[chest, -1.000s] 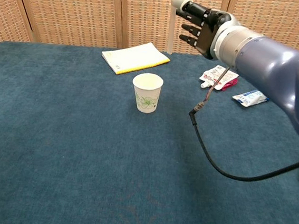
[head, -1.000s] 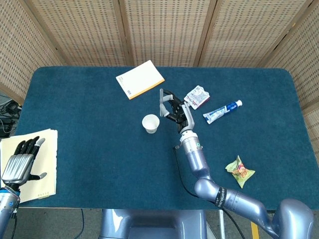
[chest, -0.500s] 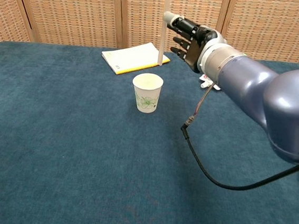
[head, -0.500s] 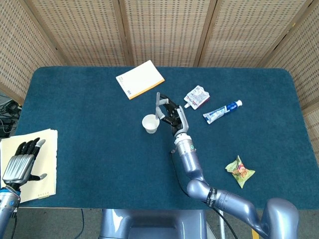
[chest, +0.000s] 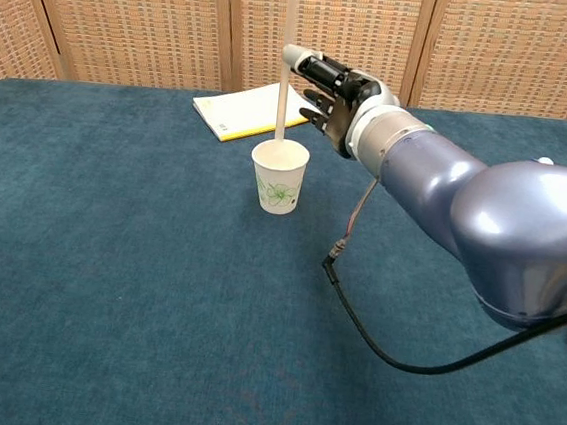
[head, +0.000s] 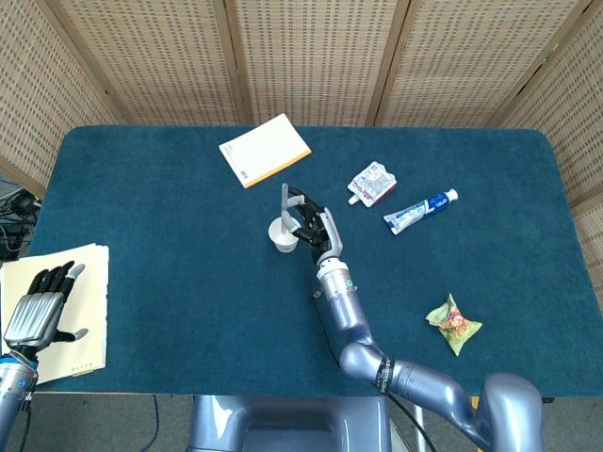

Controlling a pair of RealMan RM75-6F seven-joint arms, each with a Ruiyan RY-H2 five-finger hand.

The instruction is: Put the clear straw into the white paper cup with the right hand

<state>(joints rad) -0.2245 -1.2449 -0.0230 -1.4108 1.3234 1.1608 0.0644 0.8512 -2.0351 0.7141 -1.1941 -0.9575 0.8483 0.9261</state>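
1. The clear straw (chest: 286, 62) is held upright by the right hand (chest: 326, 86), pinched near the fingertips, with its lower end at the rim of the white paper cup (chest: 279, 176).
2. In the head view the right hand (head: 311, 224) is seen just beside the white paper cup (head: 282, 235), which stands on the blue bench (head: 170, 245).
3. The left hand (head: 38, 306) is kept off the bench's left edge, over a pale pad (head: 80, 320), fingers apart, holding nothing.
4. A notebook (head: 265, 150), a pouch (head: 371, 182), a tube (head: 419, 211) and a snack wrapper (head: 453, 323) are laid on the bench.
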